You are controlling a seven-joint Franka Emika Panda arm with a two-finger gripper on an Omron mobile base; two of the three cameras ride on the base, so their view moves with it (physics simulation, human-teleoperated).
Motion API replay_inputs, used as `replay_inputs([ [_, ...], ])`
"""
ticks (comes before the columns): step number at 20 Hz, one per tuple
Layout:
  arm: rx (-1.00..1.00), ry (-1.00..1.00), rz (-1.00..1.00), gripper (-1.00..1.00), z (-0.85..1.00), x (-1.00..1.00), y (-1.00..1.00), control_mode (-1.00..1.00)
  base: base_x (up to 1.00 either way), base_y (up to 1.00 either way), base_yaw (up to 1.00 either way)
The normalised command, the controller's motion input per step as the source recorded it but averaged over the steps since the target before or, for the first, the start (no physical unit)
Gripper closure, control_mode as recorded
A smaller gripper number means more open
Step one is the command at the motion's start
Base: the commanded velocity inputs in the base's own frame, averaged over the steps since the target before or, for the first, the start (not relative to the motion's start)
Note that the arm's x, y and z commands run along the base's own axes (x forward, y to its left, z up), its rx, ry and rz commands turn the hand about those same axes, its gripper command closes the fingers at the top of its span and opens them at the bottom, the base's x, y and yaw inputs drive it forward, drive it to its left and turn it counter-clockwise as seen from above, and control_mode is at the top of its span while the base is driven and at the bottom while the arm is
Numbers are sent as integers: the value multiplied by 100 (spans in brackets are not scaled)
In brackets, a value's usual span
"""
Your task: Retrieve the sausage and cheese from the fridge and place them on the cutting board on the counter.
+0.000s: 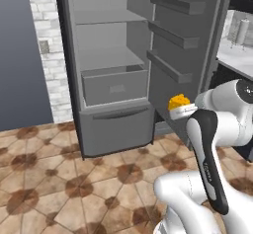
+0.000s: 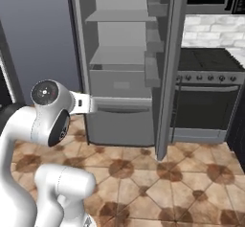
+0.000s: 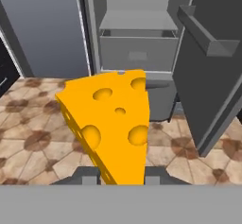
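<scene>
1. The gripper (image 3: 122,179) was clenched on the cheese (image 3: 111,124), a yellow-orange wedge with round holes that rose between the two finger tips in the hand view.
2. In the left base view the cheese (image 1: 178,101) showed as a small orange lump at the end of the white arm, out in front of the fridge (image 1: 99,55) and above the tiled floor (image 1: 59,188).
3. The fridge stood with its door (image 1: 190,40) swung wide to the right, and the door's inner racks faced the arm.
4. Inside, light grey shelves sat above a drawer (image 1: 115,84), which was closed.
5. The edge of the open door (image 2: 168,68) stood between the fridge interior and a dark oven (image 2: 206,101) with a row of knobs, seen in the right base view.
6. A strip of white brick wall (image 1: 47,45) ran just left of the fridge.
7. At the far right of the left base view a piece of the counter (image 1: 236,55) showed past the door, with a pale upright cylinder (image 1: 243,30) standing on it.
</scene>
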Motion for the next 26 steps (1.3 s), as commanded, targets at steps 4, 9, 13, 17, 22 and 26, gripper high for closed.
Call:
replay_inputs([
  [4,0,0,0,100,0,0,0,100,-45,14,-76],
  [9,0,0,0,100,0,0,0,100,-41,13,-80],
  [13,0,0,0,100,0,0,0,100,-22,31,-65],
  [17,0,0,0,100,0,0,0,100,8,66,-31],
  [22,0,0,0,100,0,0,0,100,17,85,-11],
  [26,0,0,0,100,0,0,0,100,10,93,-1],
])
